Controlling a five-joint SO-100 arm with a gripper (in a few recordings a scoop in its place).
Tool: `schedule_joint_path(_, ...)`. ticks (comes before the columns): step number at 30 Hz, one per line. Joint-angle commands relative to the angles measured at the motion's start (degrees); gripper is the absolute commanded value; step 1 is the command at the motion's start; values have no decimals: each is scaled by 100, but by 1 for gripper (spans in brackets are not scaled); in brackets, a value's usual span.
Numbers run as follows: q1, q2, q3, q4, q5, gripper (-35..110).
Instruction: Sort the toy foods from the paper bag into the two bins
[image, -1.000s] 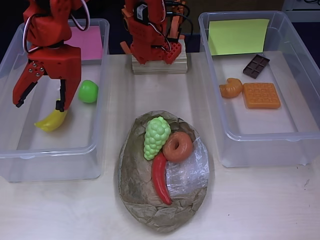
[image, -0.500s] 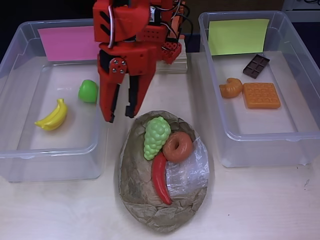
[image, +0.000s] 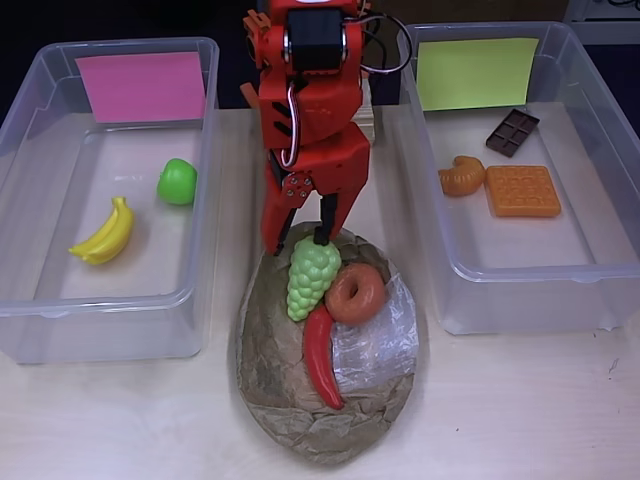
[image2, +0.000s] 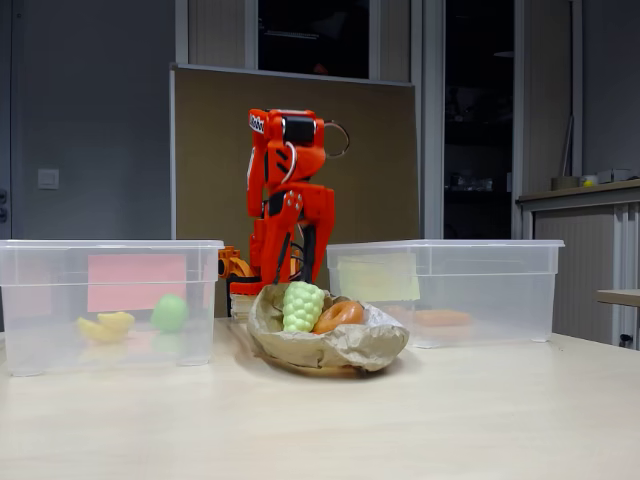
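Note:
The crumpled brown paper bag (image: 290, 410) lies at the table's front centre, and on it rest green grapes (image: 312, 275), a brown donut (image: 355, 293) and a red chili (image: 322, 357). My red gripper (image: 296, 242) hangs open over the bag's far edge, its fingers straddling the top end of the grapes, holding nothing. The left bin (image: 100, 300) has a pink label and contains yellow bananas (image: 103, 233) and a green apple (image: 176, 182). The right bin (image: 540, 272) has a yellow-green label and contains a chocolate bar (image: 512, 132), a croissant (image: 461, 176) and a waffle (image: 522, 190). From the side, the gripper (image2: 287, 272) stands just behind the grapes (image2: 302, 305).
The arm's base sits on a wooden block (image: 368, 125) between the bins at the back. A clear plastic patch (image: 378, 345) covers the bag's right side. Bare tabletop (image: 520, 420) runs along the front.
The gripper swung from above the bananas in the left bin across to the bag and came down at the grapes. It stayed open; the bananas lie where they were.

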Motion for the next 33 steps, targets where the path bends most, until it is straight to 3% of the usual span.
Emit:
schedule_joint_path(1,-316,26,44,53,387,36)
schedule_joint_path(8,-615,-193,-193,88,659,44)
schedule_joint_path(19,-633,-1002,-536,-316,571,44)
schedule_joint_path(33,-492,-1310,-1020,9,325,27)
